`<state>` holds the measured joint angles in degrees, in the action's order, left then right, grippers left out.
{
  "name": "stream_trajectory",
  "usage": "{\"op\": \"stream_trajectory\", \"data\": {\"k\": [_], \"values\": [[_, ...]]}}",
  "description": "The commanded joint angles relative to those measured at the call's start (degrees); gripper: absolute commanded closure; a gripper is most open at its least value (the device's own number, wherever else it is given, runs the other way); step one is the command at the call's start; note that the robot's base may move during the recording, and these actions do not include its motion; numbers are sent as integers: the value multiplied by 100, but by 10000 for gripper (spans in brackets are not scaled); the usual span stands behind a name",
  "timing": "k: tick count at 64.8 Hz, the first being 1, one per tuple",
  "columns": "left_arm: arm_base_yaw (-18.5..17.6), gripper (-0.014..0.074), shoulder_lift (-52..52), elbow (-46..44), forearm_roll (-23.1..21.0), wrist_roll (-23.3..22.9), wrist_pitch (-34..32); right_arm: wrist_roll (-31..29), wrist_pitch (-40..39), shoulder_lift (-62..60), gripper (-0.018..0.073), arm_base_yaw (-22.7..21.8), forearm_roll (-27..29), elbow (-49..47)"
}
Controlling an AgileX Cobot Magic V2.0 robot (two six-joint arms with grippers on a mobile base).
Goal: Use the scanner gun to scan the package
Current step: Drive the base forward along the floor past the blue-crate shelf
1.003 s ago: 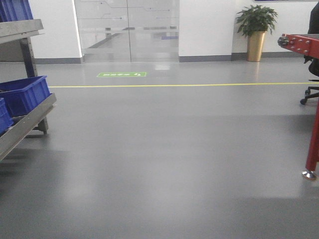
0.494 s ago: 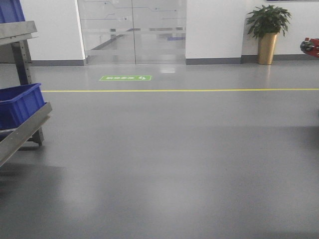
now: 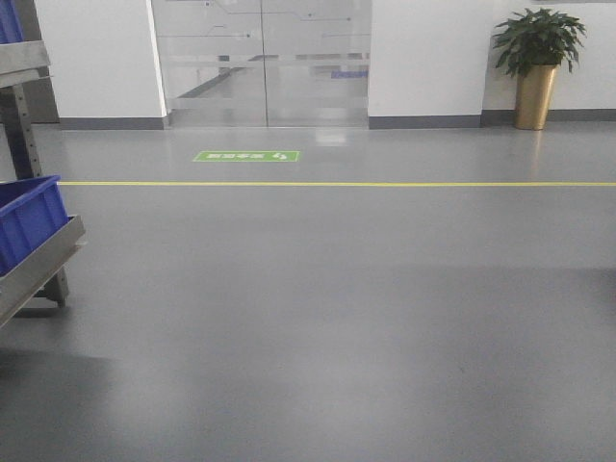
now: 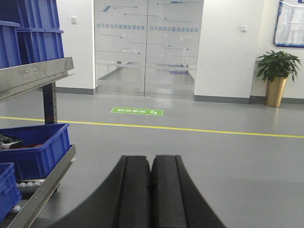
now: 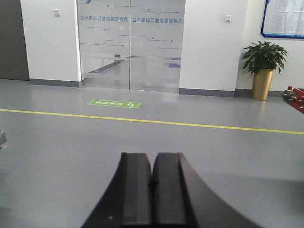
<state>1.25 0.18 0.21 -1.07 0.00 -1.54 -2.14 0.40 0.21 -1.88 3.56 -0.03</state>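
**Both grippers closed and empty above a grey floor**

The left gripper (image 4: 151,160) and right gripper (image 5: 153,159) hold their black fingers pressed together, gripping nothing. The package and scanner gun appear in no view, so their place cannot be told. A metal rack (image 4: 35,76) with blue bins (image 4: 35,152) lines the left edge. Open floor (image 3: 337,318) runs to a yellow line (image 3: 385,184) and glass doors (image 3: 260,63).

Left edge cuts off blue bin (image 3: 27,221) and rack (image 3: 38,268).

left tool (image 4: 151,160), right tool (image 5: 153,157): two; potted plant (image 3: 536,58): one
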Motion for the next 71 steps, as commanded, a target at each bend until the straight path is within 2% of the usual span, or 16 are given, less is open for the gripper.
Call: {"op": "stream_trajectory", "data": {"k": [1,71], "values": [[20,708,-18,-21,10,0,-89,-19,-127,-21,713,-24,3,3],[20,708,-18,-21,10,0,-89,-19,-127,-21,713,-24,3,3]]}}
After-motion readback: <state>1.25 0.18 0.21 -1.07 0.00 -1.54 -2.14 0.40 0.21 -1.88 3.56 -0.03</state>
